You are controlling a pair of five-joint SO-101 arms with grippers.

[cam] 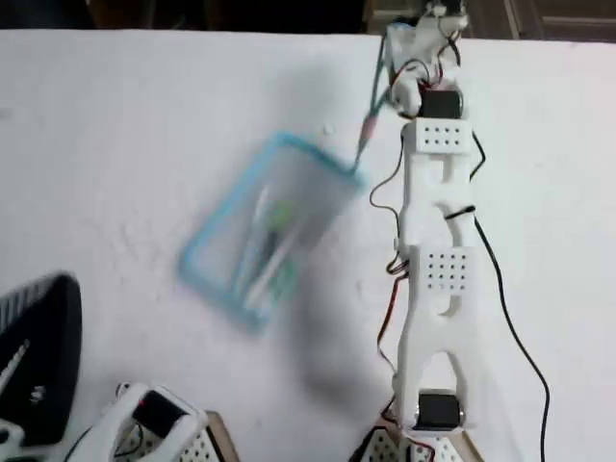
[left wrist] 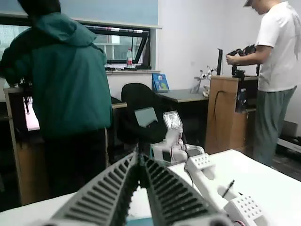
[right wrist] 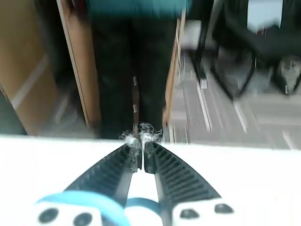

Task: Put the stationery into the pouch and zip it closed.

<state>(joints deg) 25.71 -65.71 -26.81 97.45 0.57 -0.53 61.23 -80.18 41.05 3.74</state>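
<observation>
Stationery [cam: 265, 241] inside, the blue-edged pouch [cam: 223, 204] lies mid-table, its pull cord [cam: 371, 106] pinched tight by the right gripper [right wrist: 142, 146] at the far edge, the left gripper [left wrist: 139, 160] closed on nothing near left; the zipping seemingly not yet finished.

office with desks [left wrist: 183, 96], chair [left wrist: 136, 100], window [left wrist: 120, 44]
</observation>
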